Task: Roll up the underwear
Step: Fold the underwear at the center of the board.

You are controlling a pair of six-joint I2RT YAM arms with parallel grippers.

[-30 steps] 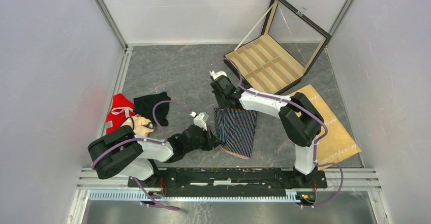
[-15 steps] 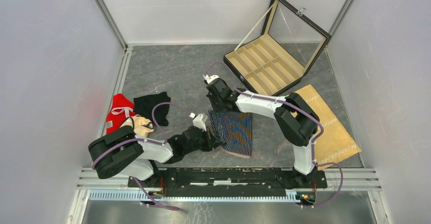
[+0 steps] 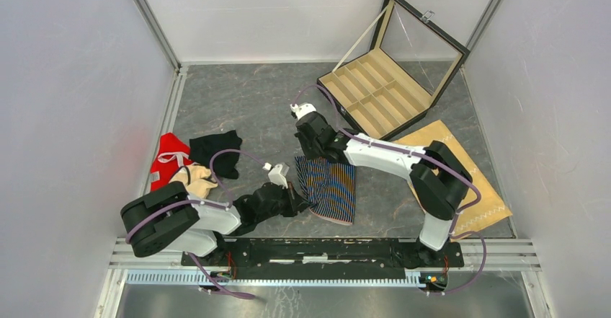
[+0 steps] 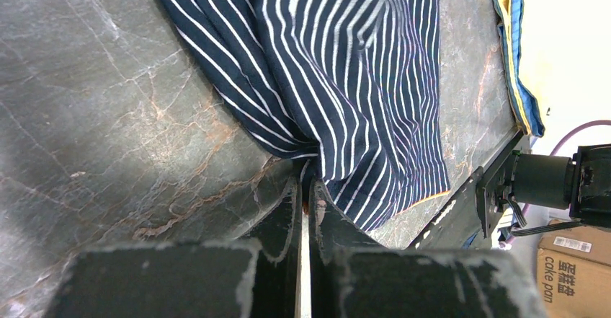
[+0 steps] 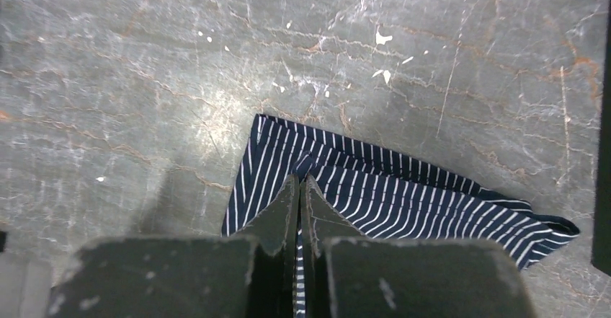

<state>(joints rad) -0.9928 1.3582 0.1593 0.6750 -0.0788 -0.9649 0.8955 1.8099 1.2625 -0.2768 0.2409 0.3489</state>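
Right now both pincers are clamped tight. The left gripper [image 4: 305, 185] has a thin fold at the near corner of the striped underwear [image 4: 346, 80], and the right gripper [image 5: 298, 182] nips its far edge. The garment lies rumpled on the table [image 3: 245, 109], between the two arms. Each bite looks shallow, so I'd worry the cloth slips free, or bunches crooked if one arm leads the other.

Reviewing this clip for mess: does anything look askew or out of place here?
The striped underwear is rumpled, bunched along the edge that the left gripper and right gripper pinch.
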